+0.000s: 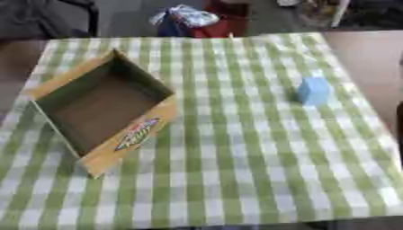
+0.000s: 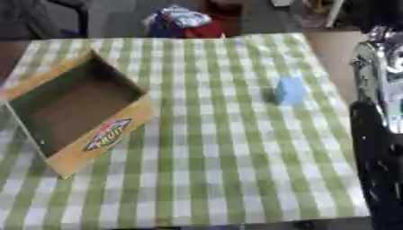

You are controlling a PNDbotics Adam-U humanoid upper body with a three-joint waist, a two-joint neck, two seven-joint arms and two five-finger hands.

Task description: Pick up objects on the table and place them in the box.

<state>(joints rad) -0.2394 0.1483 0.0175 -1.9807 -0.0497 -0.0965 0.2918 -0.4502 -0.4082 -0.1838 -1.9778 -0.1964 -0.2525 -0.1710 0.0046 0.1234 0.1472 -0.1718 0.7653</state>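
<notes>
Cardboard is what the box (image 1: 100, 107) at the left is made of; it is seen open-topped and empty, set askew on the green-checked tabletop (image 1: 236, 170). A printed label is carried on its near wall. Well apart to the right, a small light-blue block (image 1: 313, 91) is stood on the cloth, untouched. At the right edge of the right eye view a black and silver arm (image 2: 376, 134) is shown, but its hand is not seen, so its state cannot be told; the left hand is absent too. The block could be toppled or pushed off the near right edge by a reach from that side.
</notes>
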